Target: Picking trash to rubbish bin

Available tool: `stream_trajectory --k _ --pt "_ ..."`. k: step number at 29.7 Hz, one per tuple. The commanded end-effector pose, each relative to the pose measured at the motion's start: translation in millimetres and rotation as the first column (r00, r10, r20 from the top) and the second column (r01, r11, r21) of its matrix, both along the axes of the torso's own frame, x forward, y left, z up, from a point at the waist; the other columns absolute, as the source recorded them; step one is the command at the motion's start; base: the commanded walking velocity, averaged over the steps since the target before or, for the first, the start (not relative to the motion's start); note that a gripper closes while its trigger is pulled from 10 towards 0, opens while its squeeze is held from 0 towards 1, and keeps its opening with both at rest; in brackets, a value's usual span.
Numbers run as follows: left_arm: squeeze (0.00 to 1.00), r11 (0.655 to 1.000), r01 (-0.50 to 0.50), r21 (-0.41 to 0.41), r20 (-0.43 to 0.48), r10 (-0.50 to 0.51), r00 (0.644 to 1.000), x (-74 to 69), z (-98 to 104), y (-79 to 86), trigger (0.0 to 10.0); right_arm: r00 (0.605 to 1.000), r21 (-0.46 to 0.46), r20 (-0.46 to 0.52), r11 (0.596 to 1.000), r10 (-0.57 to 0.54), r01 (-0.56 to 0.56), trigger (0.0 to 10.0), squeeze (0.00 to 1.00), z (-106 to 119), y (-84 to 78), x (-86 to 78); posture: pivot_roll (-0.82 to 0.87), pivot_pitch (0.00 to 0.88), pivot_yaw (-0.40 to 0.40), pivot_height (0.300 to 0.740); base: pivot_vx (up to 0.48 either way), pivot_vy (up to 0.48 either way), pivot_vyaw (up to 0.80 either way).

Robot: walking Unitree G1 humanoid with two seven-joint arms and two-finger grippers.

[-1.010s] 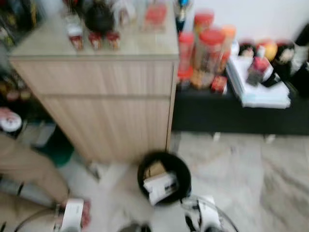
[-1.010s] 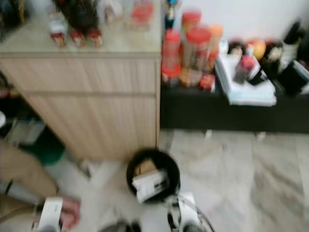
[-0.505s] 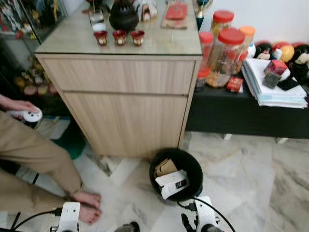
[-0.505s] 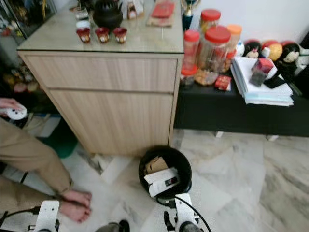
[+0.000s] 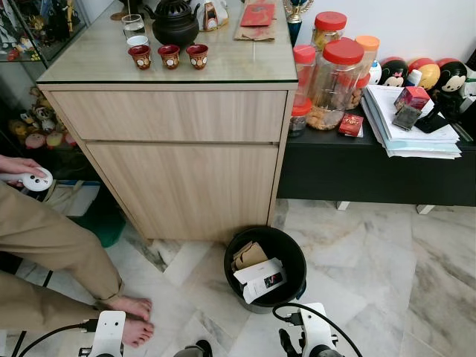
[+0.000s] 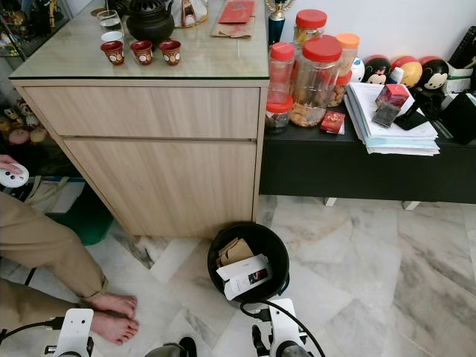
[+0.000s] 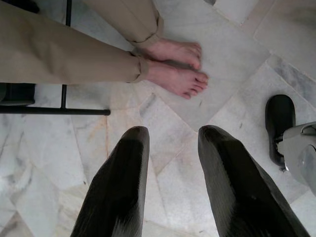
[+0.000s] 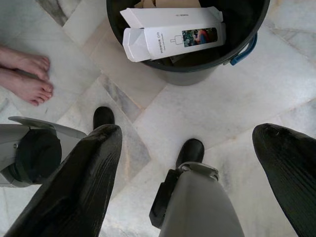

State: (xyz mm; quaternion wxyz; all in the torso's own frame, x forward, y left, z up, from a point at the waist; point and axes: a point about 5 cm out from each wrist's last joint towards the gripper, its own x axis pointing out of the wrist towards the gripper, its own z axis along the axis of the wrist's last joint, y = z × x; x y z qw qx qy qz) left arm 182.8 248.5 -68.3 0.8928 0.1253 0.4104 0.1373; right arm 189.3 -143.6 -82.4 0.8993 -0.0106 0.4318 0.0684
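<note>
Right fingers (image 8: pixel 281 163) spread just short of the bin (image 8: pixel 197 74).

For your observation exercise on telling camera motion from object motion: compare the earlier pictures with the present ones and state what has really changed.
Mostly the camera: the earlier head views were blurred and shifted, and now they are sharp and steady. The rubbish bin still stands by the wooden cabinet, with the white box inside. The person's feet stay on the floor. Left claw and right claw both hang open, holding nothing.

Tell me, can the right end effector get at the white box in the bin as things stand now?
Probably yes. The right end effector is open and hangs over bare floor just short of the bin. The white box lies on top of the other trash, with nothing over it and no lid in the way.
</note>
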Motion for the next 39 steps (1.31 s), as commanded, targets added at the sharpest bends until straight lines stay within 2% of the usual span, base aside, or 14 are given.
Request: stream_trajectory --k 1,17,39 --pt "0.0 1.0 -0.018 -0.008 -0.036 0.018 0.999 -10.7 -4.9 2.7 10.0 1.0 0.004 -0.022 1.0 -0.008 0.008 10.0 0.0 -2.9 0.6 -5.6 0.13 0.155 0.016 0.728 0.0 0.0 0.0" --pt "0.0 1.0 -0.018 -0.015 -0.034 0.017 0.999 -10.1 -4.9 1.7 10.0 1.0 0.003 -0.019 1.0 -0.013 0.013 10.0 0.0 -2.5 -0.6 -4.7 0.12 0.151 0.015 0.728 0.0 0.0 0.0" --pt "0.0 0.999 -0.019 -0.031 -0.025 0.018 1.0 -8.8 -4.9 -0.3 10.0 1.0 0.002 -0.017 1.0 -0.011 0.012 10.0 0.0 -2.1 -0.7 -4.0 0.12 0.149 0.013 0.728 -0.279 0.0 0.0"
